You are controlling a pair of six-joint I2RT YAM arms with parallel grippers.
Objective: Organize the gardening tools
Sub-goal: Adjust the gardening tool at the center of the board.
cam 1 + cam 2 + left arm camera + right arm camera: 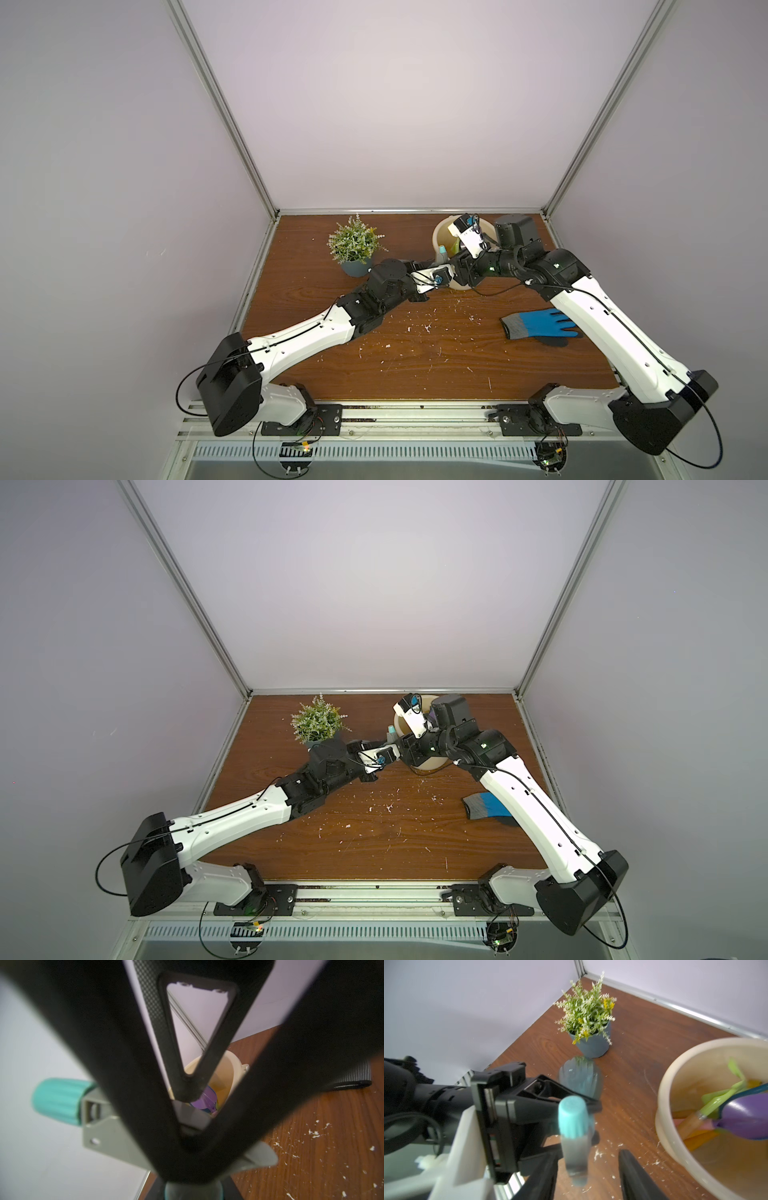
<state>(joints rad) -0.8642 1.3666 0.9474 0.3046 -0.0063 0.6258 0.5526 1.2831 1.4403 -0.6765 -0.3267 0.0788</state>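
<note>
The two arms meet at the far side of the table (415, 365), just left of a beige tub (439, 233) that stands far and right of centre. In the right wrist view the left gripper (583, 1103) reaches in from the left, and its black fingers (550, 1086) are closed around the teal spray bottle (572, 1118) just below its head. The bottle is blurred, and whether its base touches the table cannot be told. The right gripper (589, 1152) has its fingers (633, 1176) spread apart on either side of the bottle's grey trigger, holding nothing. In the left wrist view dark fingers fill most of the frame in a V, with the bottle's teal nozzle and grey trigger showing on either side. In both top views the bottle's teal top shows beside the tub's left wall. Inside the tub lie the purple trowel (747, 1120) and lime-green tools (714, 1103) with wooden handles. A potted plant (355, 245) stands left of the tub. A blue glove (540, 326) lies nearer on the right, partly under the right arm.
</note>
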